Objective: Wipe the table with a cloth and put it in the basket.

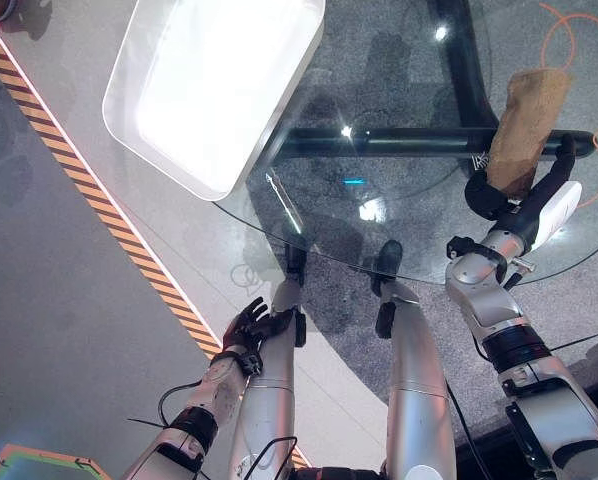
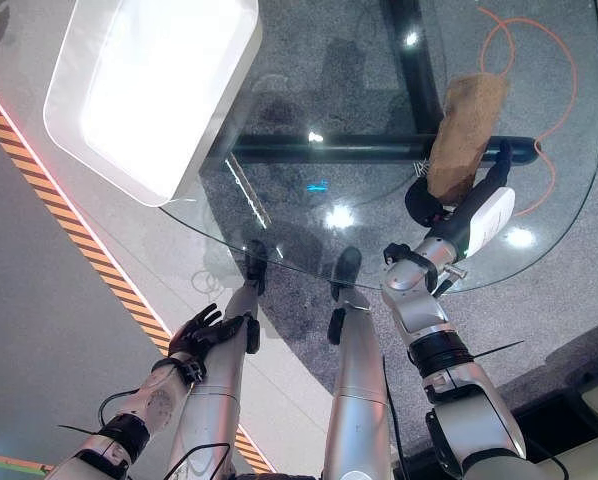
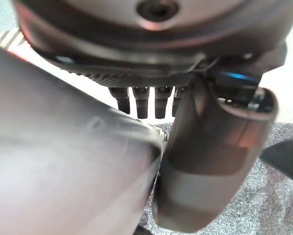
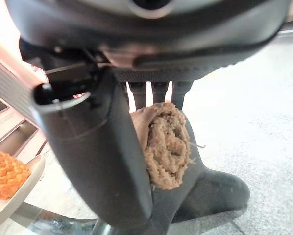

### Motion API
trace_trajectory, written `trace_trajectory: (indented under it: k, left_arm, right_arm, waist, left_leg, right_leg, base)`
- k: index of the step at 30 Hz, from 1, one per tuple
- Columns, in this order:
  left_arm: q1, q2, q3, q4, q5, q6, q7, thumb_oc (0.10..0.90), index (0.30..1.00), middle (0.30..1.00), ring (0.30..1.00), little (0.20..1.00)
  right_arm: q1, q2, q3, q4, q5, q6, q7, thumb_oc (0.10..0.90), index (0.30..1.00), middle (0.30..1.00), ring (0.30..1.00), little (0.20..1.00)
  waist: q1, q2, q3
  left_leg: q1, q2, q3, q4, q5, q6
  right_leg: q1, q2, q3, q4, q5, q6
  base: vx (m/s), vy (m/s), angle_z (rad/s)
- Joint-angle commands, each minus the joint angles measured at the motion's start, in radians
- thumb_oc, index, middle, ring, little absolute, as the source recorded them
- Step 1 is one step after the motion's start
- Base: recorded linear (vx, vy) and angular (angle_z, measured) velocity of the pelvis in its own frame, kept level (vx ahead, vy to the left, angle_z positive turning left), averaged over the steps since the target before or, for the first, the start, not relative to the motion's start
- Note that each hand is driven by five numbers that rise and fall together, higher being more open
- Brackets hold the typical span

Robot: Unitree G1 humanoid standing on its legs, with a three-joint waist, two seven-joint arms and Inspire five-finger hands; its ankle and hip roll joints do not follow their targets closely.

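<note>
About to grip brown cloth (image 1: 527, 125) | R hand (image 1: 489, 195) | wrist cam: still open

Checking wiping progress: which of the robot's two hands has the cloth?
Neither yet; the right hand is open around the brown cloth above the glass table; the left hand hangs open, low beside it.

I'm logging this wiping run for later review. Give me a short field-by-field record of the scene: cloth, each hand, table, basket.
cloth: brown towelling cloth, rolled, on the glass, not yet gripped
right hand: right hand open round the cloth, above the table's right part
left hand: left hand open, low beside the table's near edge, holding nothing
table: round clear glass table on a dark frame
basket: white rectangular basket at the table's far left edge, nothing seen inside
</note>
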Motion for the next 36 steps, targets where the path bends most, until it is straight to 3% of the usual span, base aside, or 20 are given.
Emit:
trace_trajectory:
  k: [1, 2, 14, 27, 31, 36]
  left_arm:
    - [0.111, -0.017, -0.045, 0.018, -0.013, 0.013, 0.006, 0.800, 0.900, 0.900, 0.900, 0.900]
    - [0.110, -0.018, -0.045, 0.018, -0.014, 0.012, 0.006, 0.800, 0.900, 0.900, 0.900, 0.900]
    - [0.114, -0.024, -0.045, 0.028, -0.017, 0.000, 0.008, 0.800, 0.900, 0.900, 0.900, 0.900]
    - [0.113, -0.040, -0.036, 0.039, -0.007, -0.021, 0.009, 0.800, 0.900, 0.900, 0.900, 0.900]
    - [0.114, -0.041, -0.034, 0.027, -0.002, -0.013, 0.018, 0.800, 0.900, 0.900, 0.900, 0.900]
    - [0.114, -0.049, -0.035, 0.021, -0.007, -0.003, 0.027, 0.800, 0.900, 0.900, 0.900, 0.900]
  right_arm:
    - [0.033, -0.069, -0.039, -0.027, 0.048, -0.025, -0.052, 0.267, 0.444, 0.444, 0.444, 0.367]
    - [0.035, -0.064, -0.035, -0.030, 0.045, -0.026, -0.051, 0.100, 0.300, 0.300, 0.300, 0.200]
    - [0.041, -0.046, -0.024, -0.081, 0.016, -0.020, -0.046, 0.100, 0.300, 0.300, 0.300, 0.200]
    - [0.033, -0.041, -0.050, -0.132, -0.109, -0.074, -0.160, 0.100, 0.300, 0.300, 0.300, 0.200]
    - [0.034, -0.056, -0.053, -0.169, -0.129, -0.058, -0.127, 0.100, 0.300, 0.300, 0.300, 0.200]
    - [0.017, -0.065, -0.026, -0.192, -0.150, -0.026, -0.007, 0.100, 0.300, 0.300, 0.300, 0.200]
  waist:
    - [-0.015, 0.018, -0.012]
    - [-0.016, 0.018, -0.012]
    - [-0.015, 0.011, -0.012]
    - [-0.015, 0.007, -0.012]
    - [-0.015, 0.007, -0.012]
    - [-0.014, 0.011, -0.012]
  left_leg:
    - [-0.027, -0.078, 0.108, 0.109, -0.109, 0.059]
    - [-0.025, -0.079, 0.107, 0.107, -0.109, 0.058]
    - [-0.023, -0.076, 0.104, 0.099, -0.110, 0.058]
    - [-0.006, -0.077, 0.108, 0.098, -0.117, 0.059]
    - [-0.008, -0.077, 0.109, 0.100, -0.116, 0.058]
    - [-0.012, -0.079, 0.109, 0.106, -0.121, 0.060]
  right_leg:
    - [0.007, 0.101, 0.066, -0.164, 0.151, 0.025]
    - [0.009, 0.101, 0.066, -0.167, 0.151, 0.025]
    - [0.009, 0.101, 0.066, -0.172, 0.151, 0.026]
    - [0.030, 0.099, 0.064, -0.177, 0.146, 0.029]
    - [0.025, 0.097, 0.062, -0.174, 0.149, 0.032]
    - [0.018, 0.093, 0.062, -0.166, 0.144, 0.032]
  base:
    - [0.00, 0.000, 0.00]
    - [0.00, 0.000, 0.00]
    - [0.00, 0.000, 0.00]
    - [0.00, 0.002, 0.00]
    - [0.00, 0.000, 0.00]
    - [0.00, 0.016, 0.00]
